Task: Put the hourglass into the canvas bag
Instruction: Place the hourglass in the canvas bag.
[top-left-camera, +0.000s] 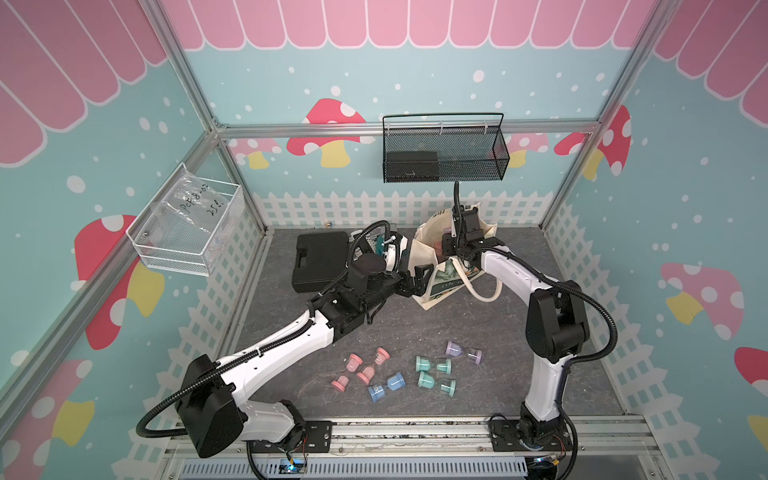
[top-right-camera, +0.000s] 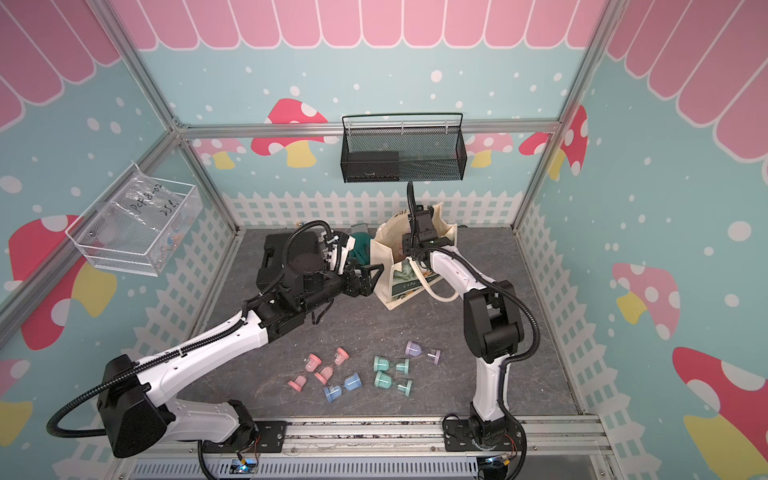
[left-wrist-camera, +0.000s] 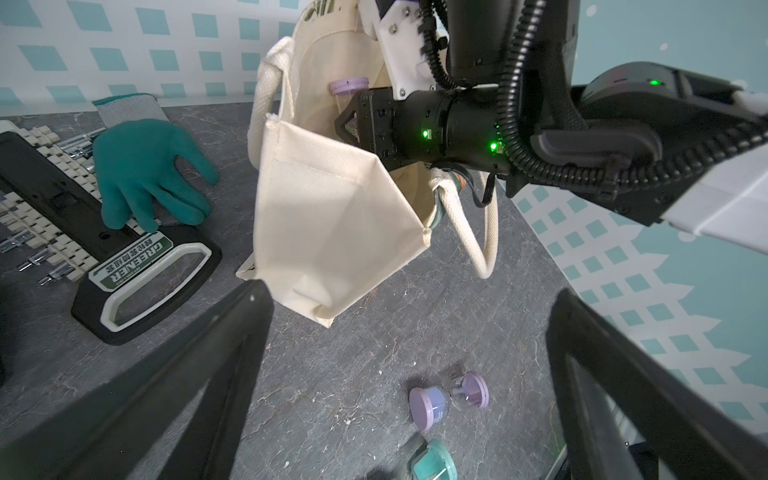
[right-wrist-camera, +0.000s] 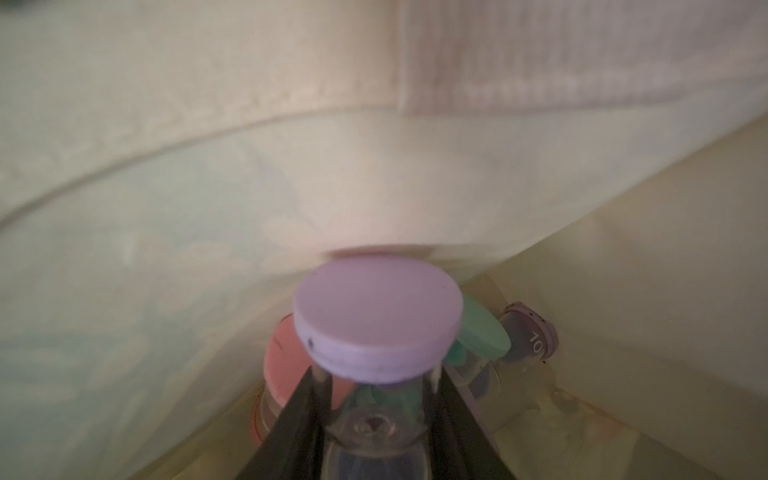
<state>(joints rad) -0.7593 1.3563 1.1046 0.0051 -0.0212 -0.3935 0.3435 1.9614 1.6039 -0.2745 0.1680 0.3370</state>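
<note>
My right tool (right-wrist-camera: 376, 388) is pinching the lilac hourglass (right-wrist-camera: 378, 320) at its glass neck, inside the canvas bag (left-wrist-camera: 332, 216). Letting go here is risking a knock against the hourglasses (right-wrist-camera: 282, 357) lying just beyond it; the glass could crack.

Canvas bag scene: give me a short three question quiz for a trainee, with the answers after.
1. True or false: the right gripper is shut on a purple hourglass inside the canvas bag.
2. How many hourglasses lie on the table outside the bag? A four, B six, C eight.
3. Fill in: the left gripper is ____.
Key: 1 true; 2 B; 3 open.
</note>
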